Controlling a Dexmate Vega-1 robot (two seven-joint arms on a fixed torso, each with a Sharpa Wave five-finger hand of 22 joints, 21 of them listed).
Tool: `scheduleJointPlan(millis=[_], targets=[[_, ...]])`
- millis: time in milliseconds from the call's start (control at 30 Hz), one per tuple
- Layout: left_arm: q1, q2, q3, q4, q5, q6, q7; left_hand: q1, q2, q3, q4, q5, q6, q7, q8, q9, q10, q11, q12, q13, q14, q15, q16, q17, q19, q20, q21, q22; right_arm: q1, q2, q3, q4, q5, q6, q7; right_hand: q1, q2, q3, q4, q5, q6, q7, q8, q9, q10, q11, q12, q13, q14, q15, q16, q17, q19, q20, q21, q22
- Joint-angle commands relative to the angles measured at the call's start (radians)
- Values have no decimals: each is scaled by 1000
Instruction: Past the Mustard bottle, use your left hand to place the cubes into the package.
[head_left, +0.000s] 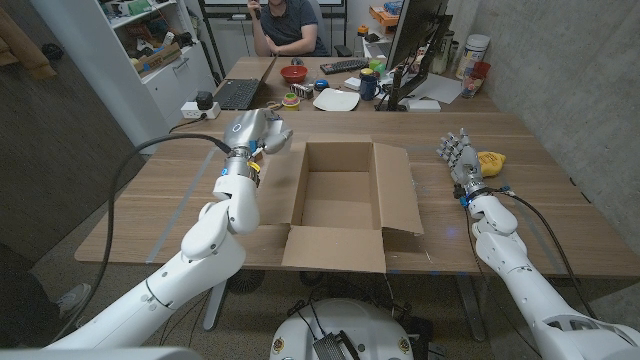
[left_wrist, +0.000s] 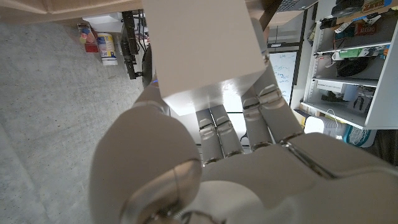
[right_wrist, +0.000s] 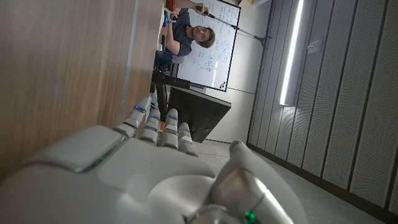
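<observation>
Head view: an open cardboard box (head_left: 345, 205) sits in the middle of the wooden table (head_left: 150, 215), its flaps folded outward and its floor bare. The left hand (head_left: 268, 133) is raised just beyond the box's far left corner, at the end of the white left arm (head_left: 215, 235) that reaches in from the near left. In the left wrist view the left hand (left_wrist: 249, 168) grips a pale, flat-sided cube (left_wrist: 202, 46), with the fingers (left_wrist: 214, 127) pressed up against its underside and the thumb alongside; the block covers much of what lies beyond it. In the head view the cube is too hidden by the hand to make out. The right hand (head_left: 457, 153) hovers over the table's right side, well apart from the box, fingers apart and pointing forward, holding nothing. Just beside it, on its right, lies a yellow object (head_left: 490, 160) whose kind I cannot tell. In the right wrist view the right hand (right_wrist: 155, 174) shows its palm side, fingers (right_wrist: 163, 127) extended above the wooden surface with nothing between them. At the far end of the table are a laptop (head_left: 243, 90), a red bowl (head_left: 294, 73), a white plate (head_left: 336, 99) and a monitor (head_left: 415, 45), and a person (head_left: 290, 25) sits behind them.
</observation>
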Motion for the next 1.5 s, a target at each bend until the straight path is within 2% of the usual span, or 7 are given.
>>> scheduleJointPlan(millis=[33, 200, 267, 333, 667, 1500], targets=[[-39, 1, 45, 7, 44, -13, -65, 189, 181, 9, -4, 3, 8, 1, -2, 2, 56, -58, 8, 1, 295, -359, -6, 4, -8, -75, 5, 2, -2, -2, 7, 12, -9, 14, -1, -8, 3, -6, 1, 4, 2, 0, 8, 3, 9, -3, 6, 6, 6, 3, 0, 0, 4, 0, -4, 5], [-50, -7, 67, 12, 66, -14, -75, 188, 181, 8, -3, 3, 10, 1, -2, 2, 54, -58, 10, 1, 297, -359, -7, 6, -10, -75, 6, 2, -21, -17, 6, -27, -35, 60, -29, -8, 3, -7, 1, 4, 3, -1, 9, 3, 9, -2, 6, 6, 5, 4, 0, 0, 4, 0, -5, 5], [-46, -9, 58, 13, 45, -34, -77, 188, 181, 8, -2, 3, 10, 1, -3, 2, 53, -59, 10, 0, 298, -359, -8, 7, -10, -75, 7, 2, -24, -22, 6, -39, -34, 79, -28, -8, 3, -7, 1, 4, 3, -1, 9, 3, 9, -2, 6, 6, 5, 4, 0, 0, 4, -1, -6, 5], [-54, -9, 75, 15, 73, -17, -86, 188, 180, 7, -2, 3, 10, 2, -3, 2, 55, -55, 11, 0, 298, -359, -9, 8, -11, -75, 7, 2, -29, -31, 2, -58, -36, 79, -36, -8, 3, -7, 1, 4, 5, -1, 9, 3, 11, -2, 7, 6, 6, 2, 0, 0, 5, -4, -7, 5], [-55, -17, 80, 21, 75, -37, -95, 187, 180, 6, -1, 3, 13, 1, -3, 1, 52, -58, 12, -3, 299, -359, -12, 11, -12, -75, 10, 2, -45, -66, -17, -123, -44, 107, -62, -7, 1, -9, 0, 4, 12, -1, 12, 3, 14, -1, 8, 6, 8, 0, 0, -1, 7, -6, -10, 5], [-77, -24, 89, 50, 47, -114, -132, 186, 178, 3, 1, 4, 18, 0, -5, 0, 52, -57, 19, -7, 298, -359, -21, 19, -17, -74, 15, 1, -86, -129, -71, -229, -56, 196, -121, -5, 1, -10, -3, 4, 24, -1, 14, 3, 26, -2, 11, 6, 13, -3, 1, -2, 14, -7, -16, 5]])
